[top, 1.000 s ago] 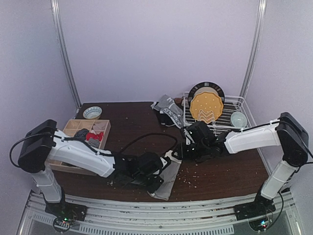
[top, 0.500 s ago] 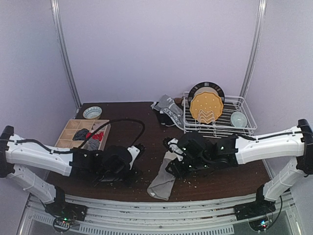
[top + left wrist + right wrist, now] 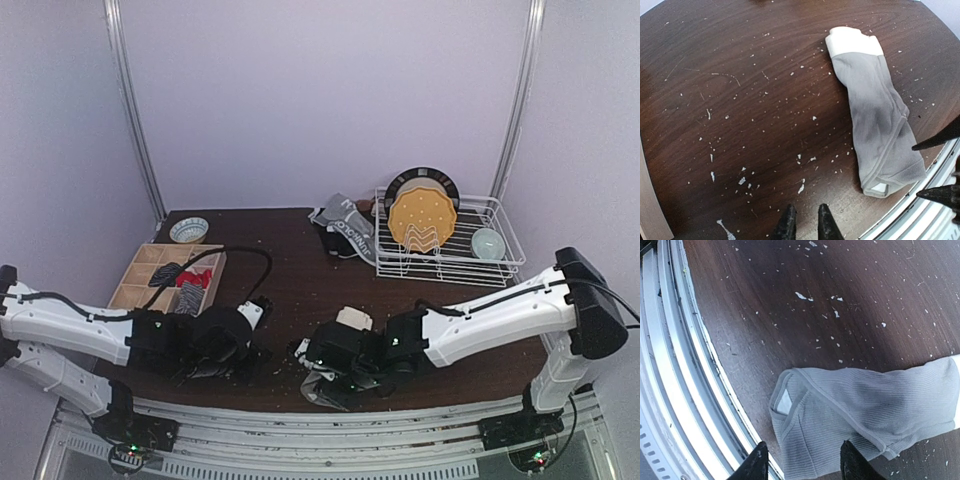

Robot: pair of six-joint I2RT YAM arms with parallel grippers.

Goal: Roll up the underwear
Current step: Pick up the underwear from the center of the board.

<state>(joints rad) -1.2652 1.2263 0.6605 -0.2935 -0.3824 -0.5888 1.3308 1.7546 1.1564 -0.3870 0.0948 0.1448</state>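
While the left gripper idles nearly closed and empty, the folded grey underwear lies by the near edge; the right gripper hovers open over its end, poised to start rolling.

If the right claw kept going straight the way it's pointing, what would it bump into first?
Probably the near end of the folded grey underwear. The right gripper is open and hangs just over that end, beside the table's metal edge rail. How much height is left is hard to judge.
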